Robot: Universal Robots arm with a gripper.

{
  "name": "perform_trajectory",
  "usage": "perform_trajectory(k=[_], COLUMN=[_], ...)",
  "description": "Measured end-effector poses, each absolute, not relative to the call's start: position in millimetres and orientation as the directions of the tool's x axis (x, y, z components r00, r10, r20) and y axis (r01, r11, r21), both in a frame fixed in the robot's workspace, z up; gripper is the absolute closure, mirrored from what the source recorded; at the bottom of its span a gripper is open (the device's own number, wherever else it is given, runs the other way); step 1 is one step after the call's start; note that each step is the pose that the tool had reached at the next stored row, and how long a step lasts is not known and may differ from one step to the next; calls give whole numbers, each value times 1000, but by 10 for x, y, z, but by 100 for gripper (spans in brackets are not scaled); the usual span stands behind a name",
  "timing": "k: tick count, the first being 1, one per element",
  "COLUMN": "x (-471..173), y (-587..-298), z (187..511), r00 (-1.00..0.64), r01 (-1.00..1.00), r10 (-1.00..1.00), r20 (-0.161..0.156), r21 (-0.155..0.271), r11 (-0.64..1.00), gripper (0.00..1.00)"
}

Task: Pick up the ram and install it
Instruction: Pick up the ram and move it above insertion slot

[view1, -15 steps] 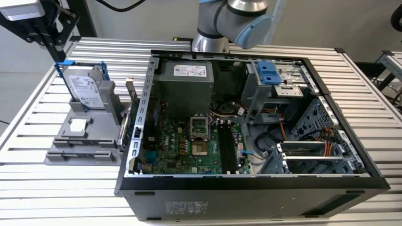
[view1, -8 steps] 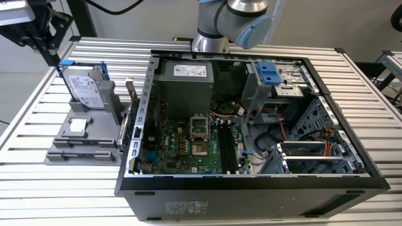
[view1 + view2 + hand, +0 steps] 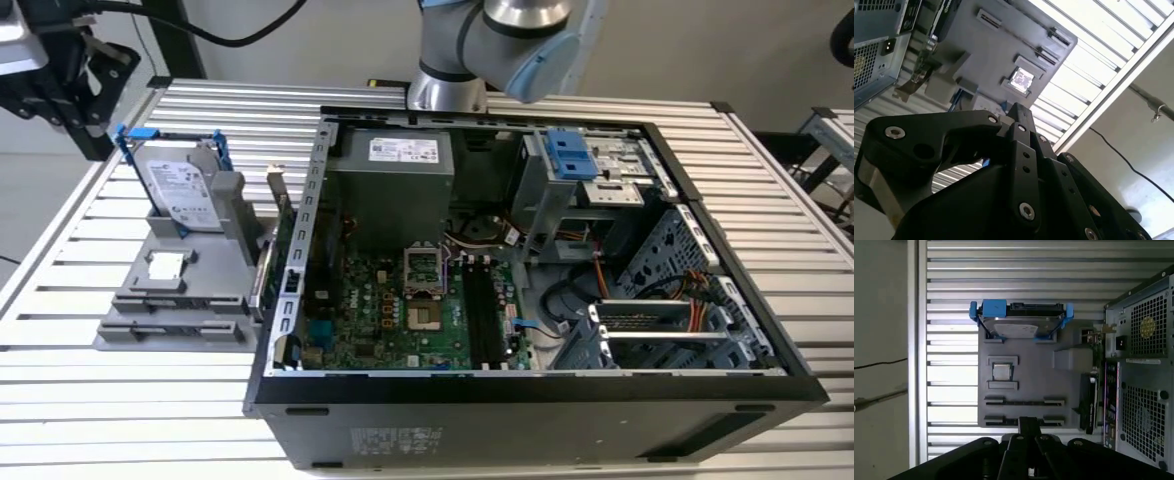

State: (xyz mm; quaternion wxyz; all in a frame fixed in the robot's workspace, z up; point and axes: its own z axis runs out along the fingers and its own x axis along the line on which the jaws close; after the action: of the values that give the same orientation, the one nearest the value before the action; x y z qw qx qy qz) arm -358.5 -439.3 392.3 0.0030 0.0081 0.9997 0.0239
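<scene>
A slatted aluminium table point(image 3: 120, 400) carried a big black computer case point(image 3: 534, 390), which lay open with its green motherboard point(image 3: 360, 310) exposed. The grey and blue robot arm point(image 3: 514, 30) stood behind the case. At the exterior view's left of the case lay a flat grey plastic holder point(image 3: 1029, 375). At its far end leaned a silver hard drive with blue rails point(image 3: 180, 185), and a green card point(image 3: 283, 240) stood upright between holder and case. The black gripper point(image 3: 1027, 421) hung high above the holder, well apart from it, with its fingers point(image 3: 1021, 114) pressed together and nothing visible between them. A small square silver chip point(image 3: 1000, 372) sat in the holder. The ram I could not identify surely: a long dark strip point(image 3: 471, 310) stood among the motherboard slots.
</scene>
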Motion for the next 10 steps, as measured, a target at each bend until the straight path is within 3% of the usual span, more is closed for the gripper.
perform_trajectory(k=[10], x=[-3586], y=[-4745], z=[3920], r00=[-1000], r01=[16], r10=[16], r20=[-6], r21=[48], r11=[999], gripper=[100])
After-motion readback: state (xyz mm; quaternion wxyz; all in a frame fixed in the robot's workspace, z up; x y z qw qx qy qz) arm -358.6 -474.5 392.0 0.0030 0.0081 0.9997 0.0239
